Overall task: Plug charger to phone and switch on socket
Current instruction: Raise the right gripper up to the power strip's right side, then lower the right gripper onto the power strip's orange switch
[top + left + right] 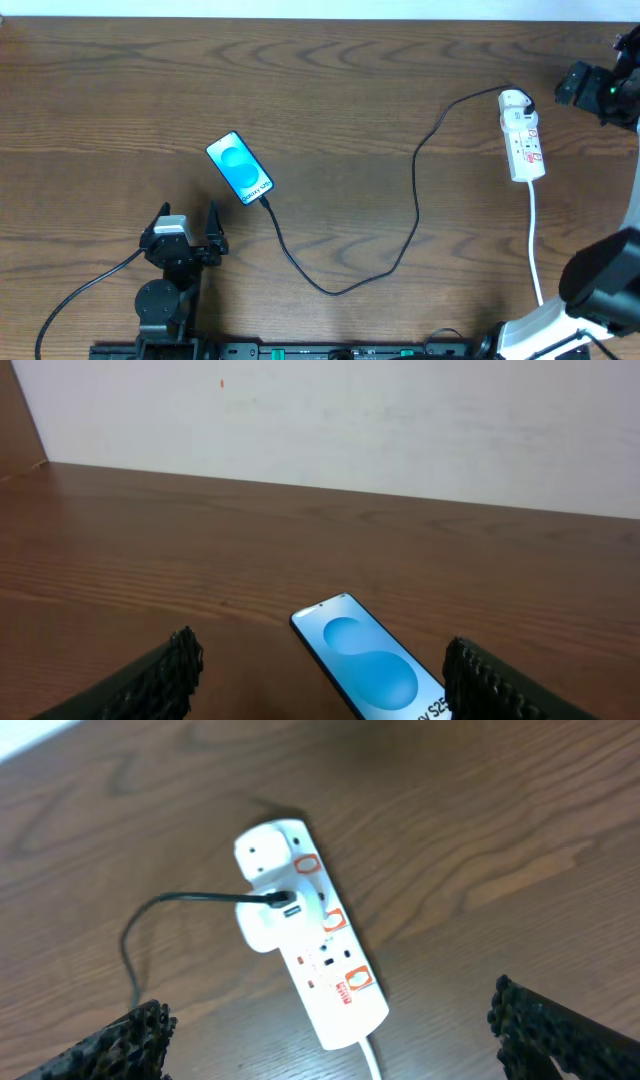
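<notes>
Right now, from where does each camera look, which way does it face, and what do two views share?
Overhead: above, facing straight down on the brown wooden table; black-framed smartphone with blue screen, thin black cable, white power strip, left arm, right arm.
Left wrist: low, facing forward toward the pale wall; smartphone between its open left fingers.
Right wrist: above the power strip, facing down; open right fingers at lower corners.
Shared: overhead and left wrist, the smartphone; overhead and right wrist, strip and cable.
</notes>
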{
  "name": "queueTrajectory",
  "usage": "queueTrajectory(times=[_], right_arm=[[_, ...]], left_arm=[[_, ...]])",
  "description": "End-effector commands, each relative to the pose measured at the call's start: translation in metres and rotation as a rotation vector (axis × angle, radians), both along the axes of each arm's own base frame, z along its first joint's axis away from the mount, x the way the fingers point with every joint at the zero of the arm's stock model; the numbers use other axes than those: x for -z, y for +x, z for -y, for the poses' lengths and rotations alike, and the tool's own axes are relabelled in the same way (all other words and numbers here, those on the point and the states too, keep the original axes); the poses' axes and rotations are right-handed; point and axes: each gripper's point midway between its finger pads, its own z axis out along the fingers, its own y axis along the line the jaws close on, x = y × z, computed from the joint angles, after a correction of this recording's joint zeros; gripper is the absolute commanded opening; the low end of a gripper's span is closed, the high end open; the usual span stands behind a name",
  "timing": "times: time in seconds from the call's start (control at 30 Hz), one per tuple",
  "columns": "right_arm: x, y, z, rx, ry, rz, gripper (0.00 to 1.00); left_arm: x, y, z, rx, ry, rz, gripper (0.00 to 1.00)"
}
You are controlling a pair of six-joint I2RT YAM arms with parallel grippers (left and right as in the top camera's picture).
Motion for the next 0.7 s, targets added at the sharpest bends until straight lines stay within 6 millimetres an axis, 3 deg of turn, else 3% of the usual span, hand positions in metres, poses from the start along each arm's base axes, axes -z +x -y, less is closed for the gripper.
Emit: queueTrajectory(times=[0.0,0.13,0.43,0.67], right_arm=[[0.011,0.009,-0.005,-0.124,0.045,0.009,0.99],[0.029,0.015,-0.017,-0.242,0.092,0.004,0.99],[0.077,0.018,-0.017,-0.247,0.153,-0.084,0.99],[0.089,0.022,-0.023,-0.300,0.187,-0.080,0.99]], left_arm=[[0.016,-0.001,-0.003,-0.013,0.008,-0.051,0.79],[0.016,-0.001,-0.003,-0.013,0.008,-0.051,0.79],[0.016,-0.001,-0.003,-0.013,0.008,-0.051,0.79],[0.016,-0.001,-0.003,-0.013,0.008,-0.051,0.79]])
